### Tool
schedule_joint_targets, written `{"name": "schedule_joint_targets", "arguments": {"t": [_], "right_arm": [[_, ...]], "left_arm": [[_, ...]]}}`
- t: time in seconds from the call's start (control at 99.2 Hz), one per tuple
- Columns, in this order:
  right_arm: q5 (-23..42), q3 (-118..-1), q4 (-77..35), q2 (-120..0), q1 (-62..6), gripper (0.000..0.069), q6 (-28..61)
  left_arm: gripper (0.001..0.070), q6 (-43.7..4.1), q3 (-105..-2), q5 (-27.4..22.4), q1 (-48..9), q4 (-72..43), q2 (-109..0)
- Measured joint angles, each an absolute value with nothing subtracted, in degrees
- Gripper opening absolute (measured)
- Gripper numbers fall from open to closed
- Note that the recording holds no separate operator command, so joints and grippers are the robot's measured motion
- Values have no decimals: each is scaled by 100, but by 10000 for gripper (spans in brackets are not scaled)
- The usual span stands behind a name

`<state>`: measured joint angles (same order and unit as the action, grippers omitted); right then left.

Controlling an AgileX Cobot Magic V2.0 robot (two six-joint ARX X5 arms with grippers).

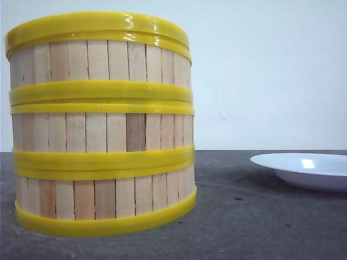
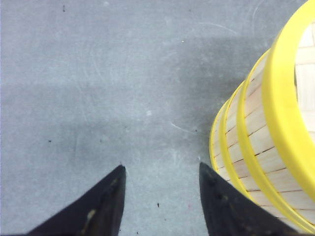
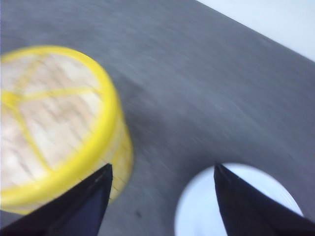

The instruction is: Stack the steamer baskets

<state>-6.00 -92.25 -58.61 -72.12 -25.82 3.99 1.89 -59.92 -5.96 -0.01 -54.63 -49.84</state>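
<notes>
Grey tabletop runs back to a pale wall, and on it all three baskets already stand as one upright stack, rims seated on rims, the top one perhaps sitting very slightly askew. By that, the stacking looks done, and the step in hand seems to be the arms clearing away. What remains, if anything, is to draw both arms off without brushing the stack, or a light nudge to square the top basket.

Left gripper is spread wide and holds nothing; bare table lies between its fingers, and the stack stands just beside one finger, not visibly touching. Right gripper is also wide and empty, above the table; that view is blurred. The stack lies beyond one finger and a white plate beyond the other.
</notes>
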Motion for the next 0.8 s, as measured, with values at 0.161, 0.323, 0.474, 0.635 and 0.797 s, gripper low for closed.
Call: {"name": "schedule_joint_targets", "arguments": {"t": [0.161,0.323,0.474,0.635,0.797], "right_arm": [[-598,-7957,-5655,-6257,-1885,403,237],[-589,-6820,-5634,-5096,-1232,403,97],[-596,-6010,-5631,-4154,-766,403,-49],[-598,-5282,-5640,-3544,-467,403,-141],[-596,-5015,-5765,-3489,-412,403,-172]], "left_arm": [[280,189,-5992,-596,-3,-5459,-4943],[280,189,-5992,-600,-3,-5459,-4915],[280,189,-5992,-635,-3,-5459,-4912],[280,189,-5992,-650,-3,-5459,-4912],[280,189,-5992,-910,-23,-5452,-4912]]}}
